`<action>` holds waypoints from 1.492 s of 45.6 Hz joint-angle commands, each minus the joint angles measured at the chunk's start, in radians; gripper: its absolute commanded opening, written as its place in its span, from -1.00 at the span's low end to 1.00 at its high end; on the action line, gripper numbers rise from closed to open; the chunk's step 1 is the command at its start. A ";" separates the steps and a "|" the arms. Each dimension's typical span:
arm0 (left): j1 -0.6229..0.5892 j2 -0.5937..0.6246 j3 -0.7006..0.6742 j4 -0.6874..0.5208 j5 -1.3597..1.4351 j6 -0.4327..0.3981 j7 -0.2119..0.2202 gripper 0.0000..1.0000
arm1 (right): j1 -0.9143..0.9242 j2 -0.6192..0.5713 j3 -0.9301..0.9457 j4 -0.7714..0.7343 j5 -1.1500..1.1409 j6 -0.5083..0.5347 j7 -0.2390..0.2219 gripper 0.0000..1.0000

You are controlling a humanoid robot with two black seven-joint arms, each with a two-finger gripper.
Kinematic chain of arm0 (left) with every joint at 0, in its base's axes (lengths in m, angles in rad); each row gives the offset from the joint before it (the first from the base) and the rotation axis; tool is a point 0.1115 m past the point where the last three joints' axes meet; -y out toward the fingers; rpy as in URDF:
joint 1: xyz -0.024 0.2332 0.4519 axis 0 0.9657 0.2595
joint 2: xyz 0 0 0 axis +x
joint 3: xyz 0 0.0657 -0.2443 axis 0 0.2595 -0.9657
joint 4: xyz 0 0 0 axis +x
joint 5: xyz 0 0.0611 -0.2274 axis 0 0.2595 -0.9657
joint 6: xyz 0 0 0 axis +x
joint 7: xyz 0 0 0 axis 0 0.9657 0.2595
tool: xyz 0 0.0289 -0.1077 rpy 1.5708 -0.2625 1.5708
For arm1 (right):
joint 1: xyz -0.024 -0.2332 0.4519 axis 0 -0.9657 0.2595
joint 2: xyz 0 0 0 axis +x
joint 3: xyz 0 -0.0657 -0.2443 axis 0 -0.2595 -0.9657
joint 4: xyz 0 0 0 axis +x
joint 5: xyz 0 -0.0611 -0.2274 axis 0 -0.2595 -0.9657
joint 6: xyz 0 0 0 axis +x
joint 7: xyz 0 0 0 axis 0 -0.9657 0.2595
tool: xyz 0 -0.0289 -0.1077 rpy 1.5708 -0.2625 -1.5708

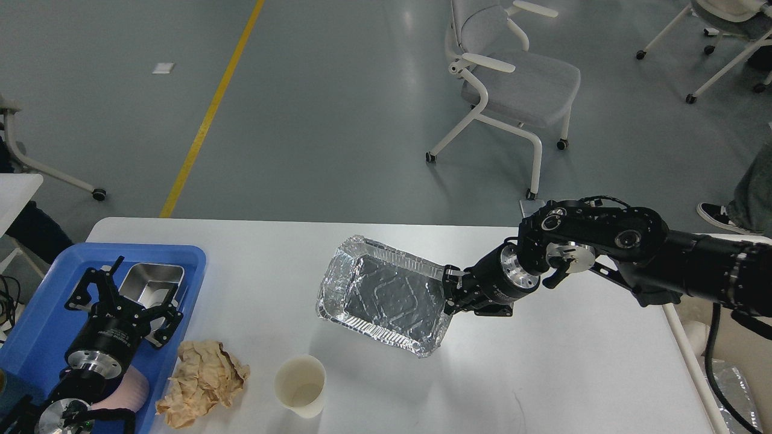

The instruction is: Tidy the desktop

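Across the bottom half of the shot sits the desktop [573, 374], a big white slab with rounded corners whose long axis runs left to right; its near edge and part of its right side are cut off by the frame, and the right arm hides the far right corner, so only the far left one shows. Over the middle of it the right gripper [449, 290] is clamped on the right-hand short rim of a foil tray [386, 295], which looks tilted, left end further from me and right end nearer, long axis running roughly left-right with a slant. The tray's bottom is floating clear of the table, and a shadow sits under its near corner. The gripper's fingers are mostly buried behind the foil rim, so they're hard to pick apart. On the left, a blue tray [36, 313] hangs partly off the table edge and off the frame, with a small steel pan [151, 280] in its far corner. The left gripper [117, 289] hangs over that blue tray with its fingers spread wide, holding nothing, and its arm hides a pinkish thing [132, 389] under it that I can't identify. Just beside the blue tray lies a crumpled brown paper wad [202, 380], and near that stands a paper cup [300, 386], upright. A grey chair [512, 78] stands on the floor beyond.
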 commanded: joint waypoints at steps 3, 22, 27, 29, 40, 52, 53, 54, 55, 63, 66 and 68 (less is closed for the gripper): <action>0.000 0.000 0.002 0.000 0.000 -0.003 0.000 0.94 | 0.001 -0.004 0.010 0.024 0.050 0.014 -0.046 -1.00; 0.001 0.000 0.009 -0.002 0.000 -0.006 0.000 0.94 | 0.030 -0.026 0.029 0.027 0.078 -0.016 -0.053 -1.00; 0.005 0.005 0.009 -0.003 0.003 -0.030 0.000 0.94 | 0.030 -0.023 0.029 0.024 0.082 -0.016 -0.058 -1.00; 0.006 0.009 0.013 -0.005 0.006 -0.035 0.000 0.94 | 0.028 -0.023 0.029 0.019 0.096 -0.013 -0.063 -1.00; 0.003 0.035 0.055 -0.014 0.057 -0.038 -0.006 0.94 | -0.004 -0.018 0.033 0.010 0.115 -0.012 -0.067 -1.00; -0.003 0.083 0.059 -0.011 0.156 -0.067 -0.136 0.94 | -0.009 -0.017 0.093 -0.001 0.171 -0.018 -0.069 -1.00; -0.003 0.083 0.059 -0.012 0.179 -0.067 -0.147 0.94 | -0.009 -0.015 0.098 0.001 0.179 -0.018 -0.069 -1.00; -0.003 0.083 0.059 -0.012 0.201 -0.067 -0.158 0.94 | -0.009 -0.015 0.107 0.001 0.185 -0.018 -0.069 -1.00; -0.002 0.083 0.059 -0.011 0.233 -0.067 -0.178 0.94 | -0.013 -0.014 0.122 0.001 0.196 -0.016 -0.069 -1.00; 0.001 0.077 0.059 -0.011 0.331 -0.057 -0.270 0.94 | -0.026 0.045 0.191 -0.015 0.254 -0.016 -0.069 -1.00; 0.003 0.075 0.060 -0.012 0.333 -0.055 -0.268 0.94 | -0.019 0.075 0.204 -0.010 0.260 -0.010 -0.072 -1.00; 0.001 0.075 0.060 -0.011 0.333 -0.052 -0.267 0.94 | -0.013 0.091 0.204 -0.018 0.262 -0.018 -0.072 -1.00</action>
